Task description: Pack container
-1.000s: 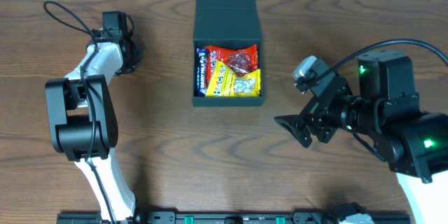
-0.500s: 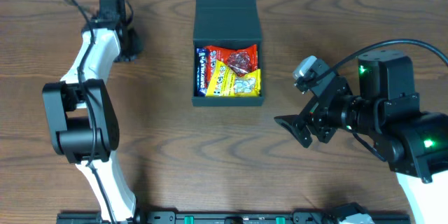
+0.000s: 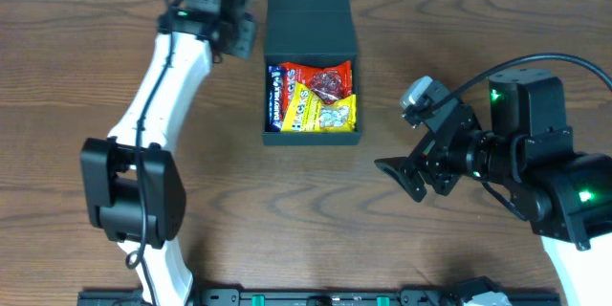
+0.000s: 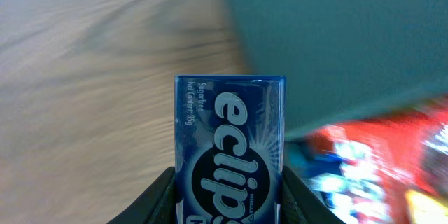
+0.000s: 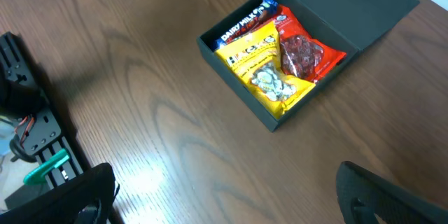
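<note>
The dark teal container (image 3: pixel 350 136) stands open at the table's back middle, its flap lid (image 3: pixel 310 21) folded back. It also shows in the right wrist view (image 5: pixel 245 92). Inside lie a blue chocolate bar (image 3: pixel 273 96), a red packet (image 3: pixel 325 79) and a yellow packet (image 3: pixel 320 113). My left gripper (image 3: pixel 229 27) is just left of the lid, shut on a blue Eclipse gum pack (image 4: pixel 229 150). In the left wrist view the lid (image 4: pixel 336 42) and blurred packets lie to the right. My right gripper (image 3: pixel 413 174) is open and empty, right of the container.
The brown wooden table (image 3: pixel 249 210) spreads around the container. A black rail with green clips (image 3: pixel 287 297) runs along the front edge and shows in the right wrist view (image 5: pixel 31 147). The right arm's base (image 3: pixel 555 191) fills the front right.
My left arm has swung from the table's far left toward the right, bringing its gripper with the gum pack next to the container's lid. The right arm has not moved.
</note>
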Action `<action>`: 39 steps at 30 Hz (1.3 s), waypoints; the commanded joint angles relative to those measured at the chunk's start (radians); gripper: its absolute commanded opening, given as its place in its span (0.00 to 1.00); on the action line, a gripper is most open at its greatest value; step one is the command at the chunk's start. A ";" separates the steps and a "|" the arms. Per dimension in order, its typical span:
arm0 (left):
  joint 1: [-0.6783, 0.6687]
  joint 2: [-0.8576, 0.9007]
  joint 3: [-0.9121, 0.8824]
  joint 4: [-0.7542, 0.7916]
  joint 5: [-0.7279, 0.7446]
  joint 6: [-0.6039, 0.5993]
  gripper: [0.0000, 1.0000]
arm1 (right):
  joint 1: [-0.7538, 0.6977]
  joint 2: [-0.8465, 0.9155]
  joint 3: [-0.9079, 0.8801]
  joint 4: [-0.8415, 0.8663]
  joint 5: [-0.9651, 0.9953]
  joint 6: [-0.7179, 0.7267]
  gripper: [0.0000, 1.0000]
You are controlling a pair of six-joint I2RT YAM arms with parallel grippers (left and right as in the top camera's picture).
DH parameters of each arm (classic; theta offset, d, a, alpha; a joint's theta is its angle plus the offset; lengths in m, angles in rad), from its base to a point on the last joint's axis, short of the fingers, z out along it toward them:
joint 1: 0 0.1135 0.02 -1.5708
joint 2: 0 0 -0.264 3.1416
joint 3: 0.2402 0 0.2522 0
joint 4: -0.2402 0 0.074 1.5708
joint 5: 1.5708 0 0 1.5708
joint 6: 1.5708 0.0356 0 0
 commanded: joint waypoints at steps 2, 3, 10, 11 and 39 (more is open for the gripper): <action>-0.079 -0.002 0.011 -0.021 0.168 0.307 0.13 | -0.007 0.000 0.003 -0.001 -0.003 0.011 0.99; -0.100 -0.002 0.011 -0.027 0.187 0.366 0.13 | -0.007 0.000 0.003 -0.001 -0.003 0.011 0.99; -0.196 -0.001 0.010 -0.098 0.283 0.689 0.08 | -0.007 0.000 0.003 -0.001 -0.003 0.011 0.99; -0.204 0.000 0.010 -0.112 0.307 0.726 0.06 | -0.007 0.000 0.003 -0.001 -0.003 0.011 0.99; -0.094 0.003 0.034 0.126 0.016 0.037 0.95 | -0.007 0.000 0.003 0.010 -0.004 0.019 0.99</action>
